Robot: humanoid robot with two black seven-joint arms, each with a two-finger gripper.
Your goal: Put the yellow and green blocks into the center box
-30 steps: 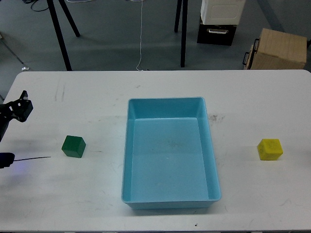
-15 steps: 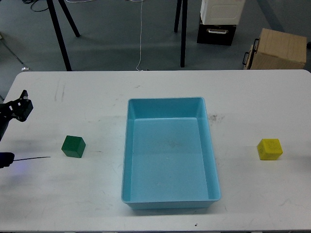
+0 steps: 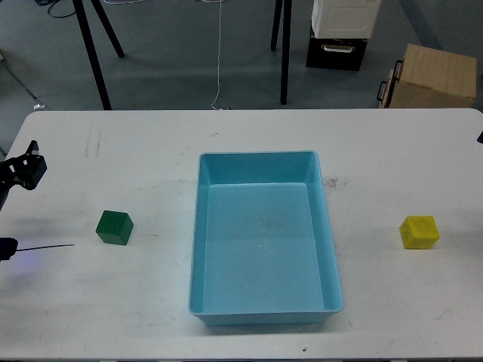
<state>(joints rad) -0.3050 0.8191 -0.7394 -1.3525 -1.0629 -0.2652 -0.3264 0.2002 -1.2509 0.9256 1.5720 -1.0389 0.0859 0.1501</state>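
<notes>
A green block sits on the white table, left of the light blue box. A yellow block sits on the table right of the box. The box stands in the middle and is empty. My left gripper shows at the far left edge, up and to the left of the green block and apart from it; its fingers are too small and dark to tell apart. A dark sliver at the right edge may be my right arm; its gripper is out of view.
The white table spans the view. Beyond its far edge stand black stand legs, a wooden cabinet and a white and black unit on the floor. A thin dark cable lies at the left.
My left gripper has drawn slightly toward the left edge. A dark sliver has appeared at the right edge. The blocks and box have not moved.
</notes>
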